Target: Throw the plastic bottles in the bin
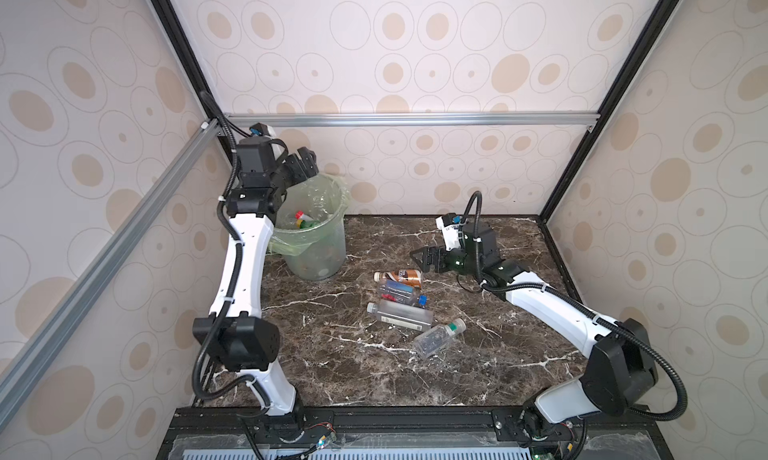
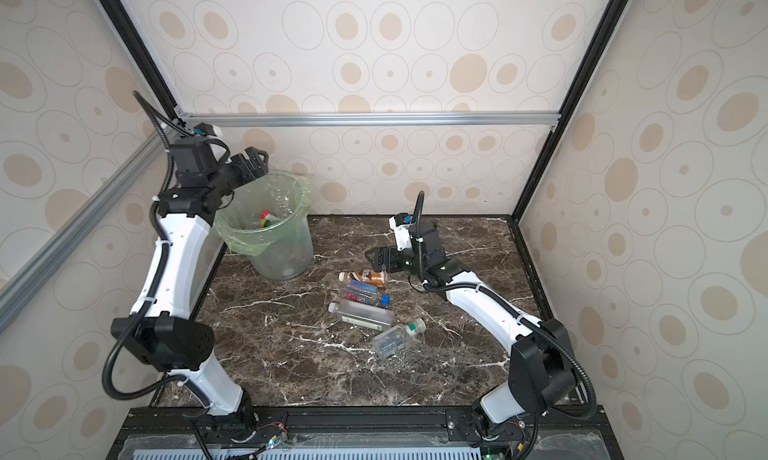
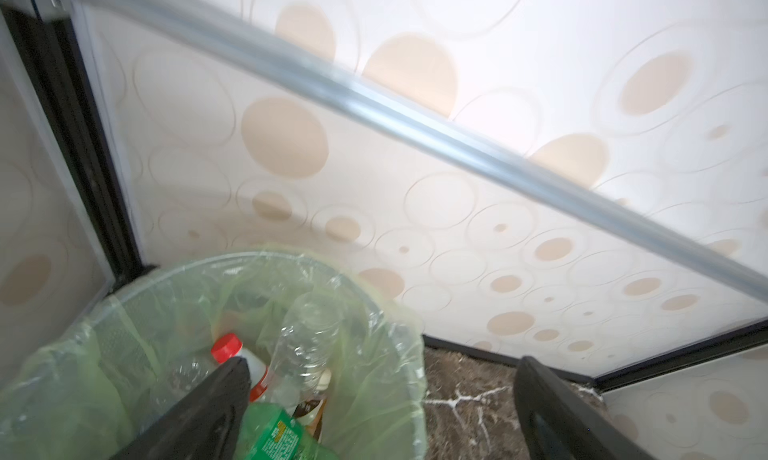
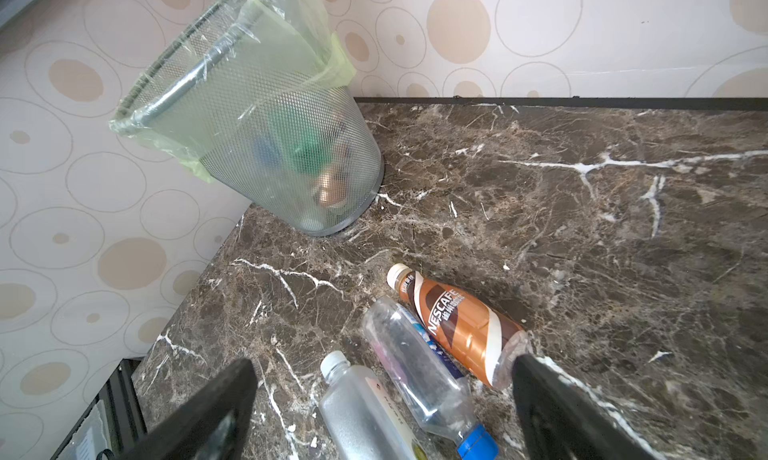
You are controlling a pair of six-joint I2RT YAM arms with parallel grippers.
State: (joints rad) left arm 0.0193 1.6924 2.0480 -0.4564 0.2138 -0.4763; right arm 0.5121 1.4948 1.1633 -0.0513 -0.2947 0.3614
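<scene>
- Your left tool (image 3: 382,361): jaws wide, empty, above the bin (image 1: 328,246) at 10 o'clock on the worktop (image 1: 332,354).
- Your right tool (image 4: 383,361): wide, empty.
- Plastic bottles (image 1: 405,314): four lying mid-worktop, others inside the bin.

Robot test cell in a laboratory setting.
Aluminium frame rails (image 1: 407,119) carry wallpaper-covered panels (image 1: 415,42) around three sides of a marble-pattern tabletop (image 1: 332,354). A left robot arm (image 1: 245,250) and a right robot arm (image 1: 548,308) stand on a black slotted base rail (image 1: 415,420) at the front edge.
</scene>
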